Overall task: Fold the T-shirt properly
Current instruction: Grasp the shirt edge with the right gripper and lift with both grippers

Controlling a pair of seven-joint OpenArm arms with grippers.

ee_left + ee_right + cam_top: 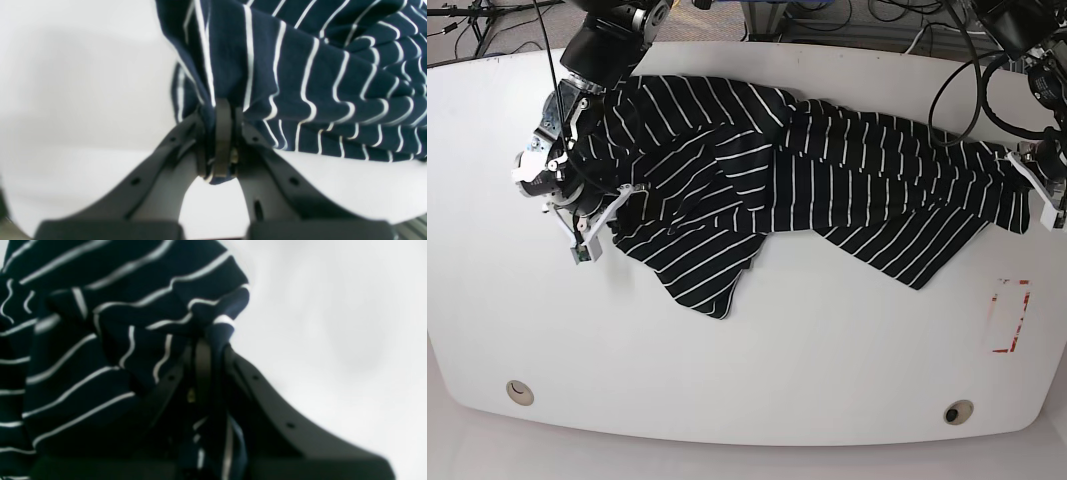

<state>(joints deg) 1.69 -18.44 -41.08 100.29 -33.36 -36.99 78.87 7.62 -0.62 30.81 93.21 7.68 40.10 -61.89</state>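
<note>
The T-shirt (pixel 827 190), dark with thin white stripes, lies crumpled and stretched sideways across the white table (pixel 827 350) in the base view. My left gripper (pixel 1033 190) is at the shirt's right end. In its wrist view, the left gripper (pixel 224 111) is shut on a pinched fold of the T-shirt (pixel 333 83), which bunches above the fingers. My right gripper (pixel 597 222) is at the shirt's left end. In the right wrist view, the right gripper (pixel 210 346) is shut on an edge of the T-shirt (pixel 83 356), and cloth drapes over its left finger.
A red-outlined mark (pixel 1010 316) sits on the table near the right edge. Two round holes (pixel 519 391) (pixel 958 411) lie near the front edge. Cables (pixel 947 80) run behind the table at the back right.
</note>
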